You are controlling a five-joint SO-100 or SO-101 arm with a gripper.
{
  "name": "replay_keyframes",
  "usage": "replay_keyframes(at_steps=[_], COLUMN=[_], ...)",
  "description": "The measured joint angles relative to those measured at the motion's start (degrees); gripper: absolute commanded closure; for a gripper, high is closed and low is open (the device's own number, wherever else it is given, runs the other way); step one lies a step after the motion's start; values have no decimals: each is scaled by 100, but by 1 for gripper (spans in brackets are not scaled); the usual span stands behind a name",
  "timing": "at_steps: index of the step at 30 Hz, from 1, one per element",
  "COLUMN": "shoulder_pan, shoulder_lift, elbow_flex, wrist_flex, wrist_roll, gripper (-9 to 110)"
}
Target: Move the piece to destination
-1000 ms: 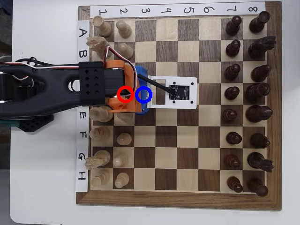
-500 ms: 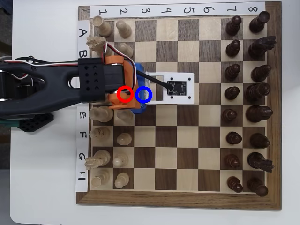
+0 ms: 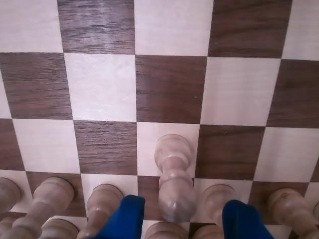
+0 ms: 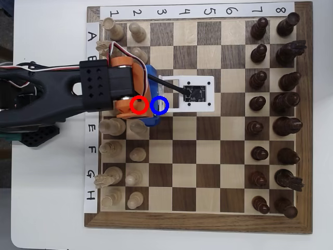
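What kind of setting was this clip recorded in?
Probably a desk or lab bench set up for robot chess: a wooden chessboard with taped paper row and column labels lies on a plain white table, with the robot arm reaching over it.

A white paper strip (image 4: 182, 11) is lying along the chessboard's (image 4: 197, 221) top edge in the overhead view, showing the numbers 1 to 8 from left to right. A second white strip (image 4: 91, 172) is running down the board's left edge, showing the letters A, B, E, F, G, H turned sideways; the arm is covering the letters between B and E.
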Motion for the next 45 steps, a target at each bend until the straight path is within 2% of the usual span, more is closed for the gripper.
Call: replay_keyframes(at_steps=[21, 45], shoulder_pan=[-308, -281], shoulder_lift=[492, 1424], elbow_flex=[-1107, -2426], wrist_flex=[1046, 2232], wrist_roll=[0, 0], gripper=[79, 101])
